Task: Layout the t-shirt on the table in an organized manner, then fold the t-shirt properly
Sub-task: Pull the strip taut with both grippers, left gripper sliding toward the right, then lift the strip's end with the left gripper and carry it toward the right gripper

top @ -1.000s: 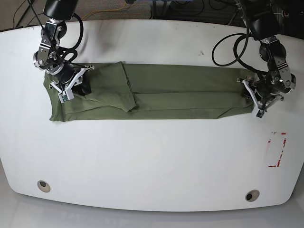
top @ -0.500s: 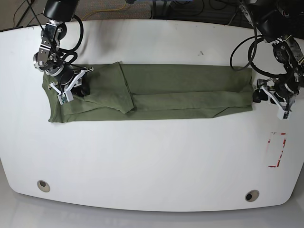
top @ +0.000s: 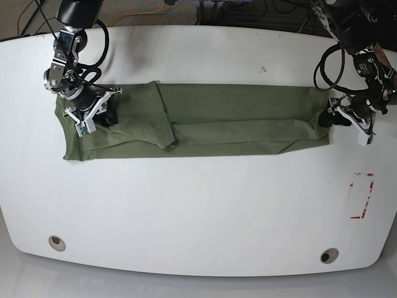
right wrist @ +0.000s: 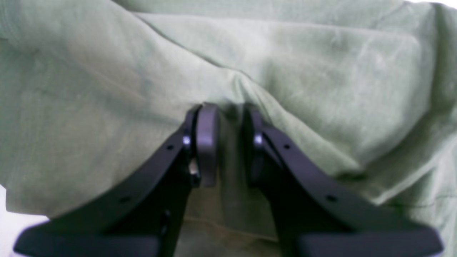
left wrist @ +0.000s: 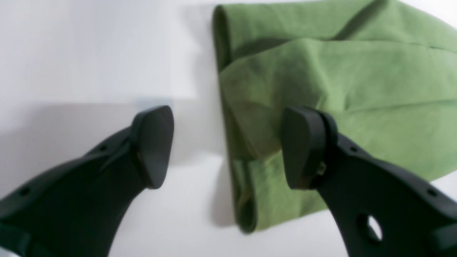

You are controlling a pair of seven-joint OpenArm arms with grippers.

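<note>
Base view: we have the t-shirt [top: 205, 121] lying as a long narrow band across the far half of the table [top: 198, 211], sides already folded in. Right gripper [right wrist: 225, 142] is clenched on a pinch of cloth at the band's one end; fabric bunches between its pads. Left gripper [left wrist: 228, 146] is released, jaws wide apart, straddling the opposite end edge: one pad over cloth, the other over bare tabletop, nothing held.

Our read for the step: seat the left jaws lower so both layers of that end edge sit between them before closing, then keep the band taut between the two grips so the next fold lands square. The overlapped sleeve flap near the right gripper looks likely to shift if dragged.

Surface: glossy white, slick, so cloth should slide easily. On the near side of the left gripper sits a red tape mark [top: 361, 195]; two round holes [top: 57, 243] along the near edge. Cables [top: 248, 9] run behind the far edge.
</note>
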